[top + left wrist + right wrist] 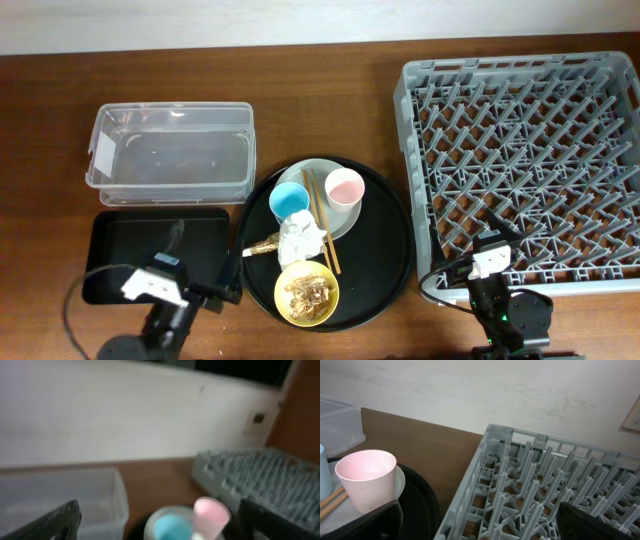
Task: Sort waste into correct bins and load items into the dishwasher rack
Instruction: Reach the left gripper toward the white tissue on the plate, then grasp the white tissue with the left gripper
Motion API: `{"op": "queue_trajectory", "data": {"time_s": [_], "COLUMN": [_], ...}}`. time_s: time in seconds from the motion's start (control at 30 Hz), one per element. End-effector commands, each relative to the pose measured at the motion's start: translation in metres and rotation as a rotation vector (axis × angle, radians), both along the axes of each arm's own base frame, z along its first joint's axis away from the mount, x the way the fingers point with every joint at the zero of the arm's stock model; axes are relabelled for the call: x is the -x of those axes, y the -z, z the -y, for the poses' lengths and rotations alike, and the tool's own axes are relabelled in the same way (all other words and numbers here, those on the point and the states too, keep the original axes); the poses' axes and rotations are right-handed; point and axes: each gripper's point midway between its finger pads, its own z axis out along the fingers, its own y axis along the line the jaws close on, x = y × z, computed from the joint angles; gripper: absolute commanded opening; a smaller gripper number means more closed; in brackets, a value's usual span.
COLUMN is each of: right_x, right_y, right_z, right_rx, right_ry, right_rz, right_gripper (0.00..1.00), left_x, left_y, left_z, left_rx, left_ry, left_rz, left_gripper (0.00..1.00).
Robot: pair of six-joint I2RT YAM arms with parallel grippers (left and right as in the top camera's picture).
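The grey dishwasher rack (530, 160) fills the right side. On the round black tray (385, 250) a pale plate (322, 170) carries the blue cup (288, 200), the pink cup (345, 187) and the chopsticks (320, 220). A white tissue (300, 238) and a gold wrapper (262, 246) lie beside it. The yellow bowl (307, 292) holds food scraps (308, 289). The clear box (170, 150) and the shallow black tray (150, 250) are at the left. My left gripper (228, 293) (159, 510) is open and empty by the round tray's left rim. My right gripper (493, 240) (477, 510) is open and empty at the rack's front edge.
The left wrist view is blurred; it shows the blue cup (172, 527), the pink cup (211, 512), the clear box (60, 495) and the rack (260, 475). The right wrist view shows the pink cup (367, 477) and the rack (545, 490). A pale wall runs along the table's back.
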Motion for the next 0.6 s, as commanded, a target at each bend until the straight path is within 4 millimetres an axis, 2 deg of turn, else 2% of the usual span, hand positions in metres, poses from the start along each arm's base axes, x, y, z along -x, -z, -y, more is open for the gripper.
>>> {"op": "queue_trajectory", "data": {"time_s": [0.0, 0.07, 0.1, 0.13, 0.2, 0.23, 0.27, 0.3, 0.33, 0.4, 0.43, 0.5, 0.57], "right_x": [0.0, 0.0, 0.0, 0.0, 0.0, 0.0, 0.0, 0.0, 0.0, 0.0, 0.0, 0.0, 0.0], "right_y": [0.003, 0.003, 0.003, 0.003, 0.003, 0.003, 0.003, 0.003, 0.003, 0.003, 0.003, 0.003, 0.003], "right_z": [0.0, 0.0, 0.0, 0.0, 0.0, 0.0, 0.0, 0.0, 0.0, 0.0, 0.0, 0.0, 0.0], "right_rx": [-0.008, -0.008, -0.008, -0.008, -0.008, -0.008, -0.008, -0.008, -0.008, -0.008, -0.008, -0.008, -0.008], "right_ry": [0.001, 0.001, 0.001, 0.001, 0.001, 0.001, 0.001, 0.001, 0.001, 0.001, 0.001, 0.001, 0.001], "right_rz": [-0.007, -0.007, -0.007, -0.007, -0.007, -0.007, -0.007, -0.007, -0.007, -0.007, -0.007, -0.007, -0.007], "right_gripper": [0.99, 0.99, 0.99, 0.99, 0.99, 0.99, 0.99, 0.99, 0.99, 0.99, 0.99, 0.99, 0.99], "left_x": [0.007, 0.0, -0.005, -0.022, -0.04, -0.046, -0.048, -0.049, -0.045, -0.043, -0.042, -0.031, -0.021], "left_y": [-0.061, -0.072, -0.075, -0.083, -0.066, -0.056, -0.044, -0.024, -0.002, 0.031, 0.051, 0.092, 0.13], "left_z": [0.008, 0.01, 0.01, 0.01, 0.01, 0.011, 0.014, 0.021, 0.025, 0.032, 0.047, 0.074, 0.094], "left_rx": [0.003, 0.013, 0.011, 0.015, 0.018, 0.026, 0.032, 0.002, -0.088, -0.196, -0.195, -0.228, -0.239], "left_ry": [0.047, 0.064, 0.066, 0.065, 0.059, 0.067, 0.078, 0.094, 0.076, -0.002, 0.006, 0.053, 0.081], "left_rz": [-0.173, -0.48, -0.714, -0.841, -1.025, -1.079, -1.143, -1.224, -1.268, -1.311, -1.334, -1.372, -1.389], "left_gripper": [0.99, 0.99, 0.99, 0.99, 0.98, 0.7, 0.56, 0.24, 0.09, 0.09, 0.16, 0.43, 0.47]}}
